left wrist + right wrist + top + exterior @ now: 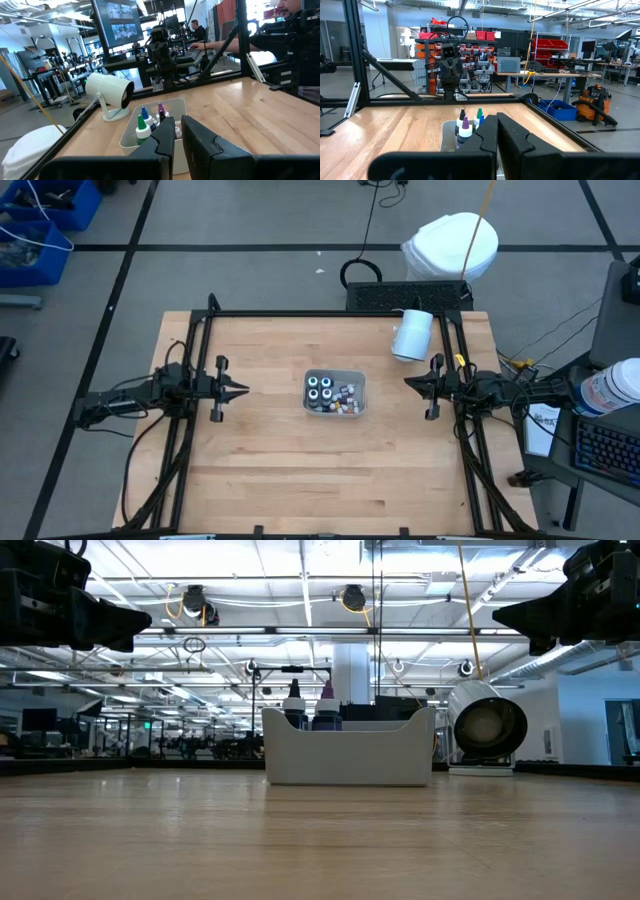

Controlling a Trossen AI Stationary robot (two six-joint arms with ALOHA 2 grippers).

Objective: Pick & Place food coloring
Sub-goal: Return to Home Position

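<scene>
**Both arms parked, food coloring in the tray between the jaws**

*High view.* The food coloring (322,390) sits inside the grey tray (358,376) near the middle of the table (300,480). The tray lies straight ahead of both jaws, on the line joining them. Its slightly longer side runs along that line. The left gripper (243,390) and right gripper (407,383) point at each other across it, each well clear. The right one is somewhat nearer. Only this view shows the small whitish pieces lying among the round bottle tops. The white lamp stands on its base beyond the right jaws, apart from the tray.

*Low view.* Both sets of jaws hang high above the table, the left gripper (135,620) and right gripper (505,612) on either side of the tray (350,755). This height cannot be read from overhead. Bottle tips (293,700) stand upright above the tray's rim.

*Left wrist view.* The left jaws (178,120) are drawn together to a thin slit and hold nothing. The bottles (142,131) stand just past them, with green, blue and purple tips.

*Right wrist view.* The right jaws (496,118) are likewise nearly closed and empty, with the bottles (465,131) dead ahead.

*Judgement.* The placing looks complete. The coming move seems to be only settling at rest, with nothing lying between the jaws and the tray.
</scene>
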